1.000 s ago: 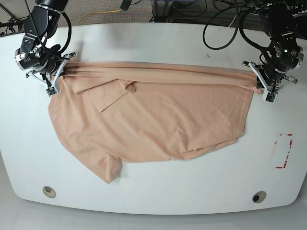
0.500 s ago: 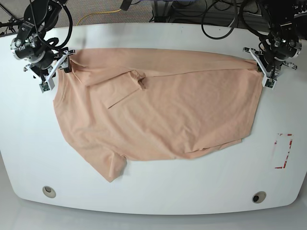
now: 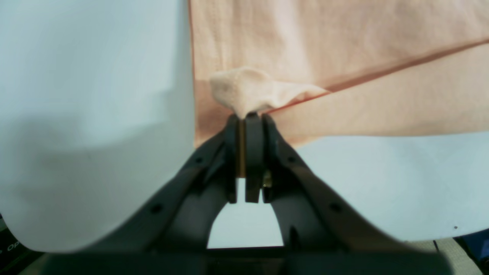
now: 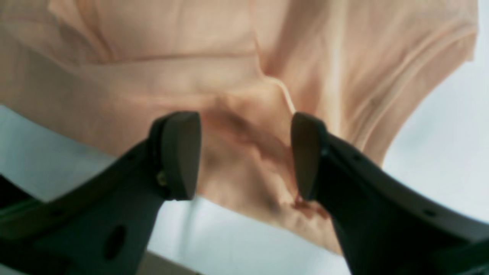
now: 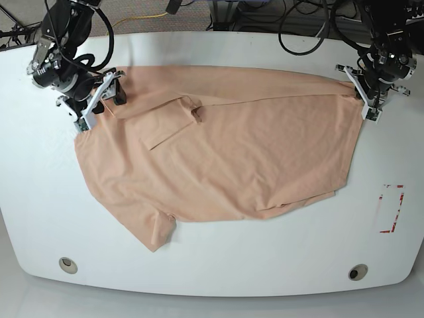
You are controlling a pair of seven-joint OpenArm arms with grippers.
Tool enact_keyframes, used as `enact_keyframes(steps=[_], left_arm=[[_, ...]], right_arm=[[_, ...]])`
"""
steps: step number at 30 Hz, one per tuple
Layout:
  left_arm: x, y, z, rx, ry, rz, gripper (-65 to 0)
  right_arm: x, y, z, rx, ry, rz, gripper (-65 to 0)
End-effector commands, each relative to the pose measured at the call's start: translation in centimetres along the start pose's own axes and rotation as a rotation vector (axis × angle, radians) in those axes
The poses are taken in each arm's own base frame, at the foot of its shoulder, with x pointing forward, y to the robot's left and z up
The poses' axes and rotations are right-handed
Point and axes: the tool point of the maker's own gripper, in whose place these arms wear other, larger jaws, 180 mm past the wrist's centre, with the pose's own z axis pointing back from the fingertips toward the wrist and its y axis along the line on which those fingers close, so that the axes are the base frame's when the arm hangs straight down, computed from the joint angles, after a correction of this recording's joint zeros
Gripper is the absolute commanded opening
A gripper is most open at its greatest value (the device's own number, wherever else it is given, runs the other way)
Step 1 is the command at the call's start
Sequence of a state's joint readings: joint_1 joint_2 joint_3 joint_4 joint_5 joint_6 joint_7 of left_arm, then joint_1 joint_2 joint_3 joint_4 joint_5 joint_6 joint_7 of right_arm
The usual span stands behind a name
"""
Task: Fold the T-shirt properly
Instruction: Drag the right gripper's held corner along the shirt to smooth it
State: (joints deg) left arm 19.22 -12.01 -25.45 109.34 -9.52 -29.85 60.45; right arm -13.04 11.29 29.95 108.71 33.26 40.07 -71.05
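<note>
The peach T-shirt (image 5: 225, 152) lies spread across the white table (image 5: 265, 265), with one sleeve folded over near the far left and another at the near left. In the base view my left gripper (image 5: 363, 101) is at the shirt's far right corner. The left wrist view shows the left gripper (image 3: 247, 116) shut on a pinched bunch of the T-shirt (image 3: 344, 57). My right gripper (image 5: 101, 98) hovers over the shirt's far left corner. The right wrist view shows the right gripper (image 4: 244, 156) open, wrinkled T-shirt (image 4: 229, 57) fabric lying loose between its fingers (image 4: 179, 152).
A red-marked rectangle (image 5: 391, 209) sits on the table at the right. Two round holes (image 5: 67, 264) (image 5: 358, 271) lie near the front edge. Cables and dark equipment (image 5: 298, 26) crowd the space behind the far edge.
My right gripper has opened, let go of the shirt's far left corner and shifted inward. The shirt's far edge has been drawn back and flattened. The left gripper keeps its hold.
</note>
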Motion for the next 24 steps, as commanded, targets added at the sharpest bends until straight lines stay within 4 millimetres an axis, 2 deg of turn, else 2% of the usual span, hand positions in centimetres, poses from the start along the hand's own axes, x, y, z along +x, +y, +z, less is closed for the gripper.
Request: enact_keyframes(steps=[1,6,9,16,21,24], left_arm=[[0.9,0.7,0.5,0.023,-0.031,-0.014,-65.0],[1.0,0.8,0.5,0.025,-0.032,-0.015,-65.0],[1.9,1.0,0.5,0.029,-0.055,-0.012,-65.0],[4.1,1.6,0.6,0.044,-0.103,-0.009,-65.0],[5.9,2.2,0.7,0.057,-0.145,-0.004,-65.0],[5.9,2.3,0.2,0.049,-0.135,0.010,-65.0]], right_arm=[[2.1,-1.1,-0.1,-0.023,-0.048,0.009,-25.2],[3.0,-2.7,-0.2,-0.096,-0.032,0.032,-20.3],[3.5,-2.8,-0.3,-0.097,-0.033,0.046,-19.7],[3.4,-0.3,-1.6,-0.032,-0.006,0.096,-20.5],[2.8,0.6,-1.9,-0.012,-0.001,0.080,-20.5],[2.6,0.7,-2.0,-0.008,0.000,0.073,-20.5]])
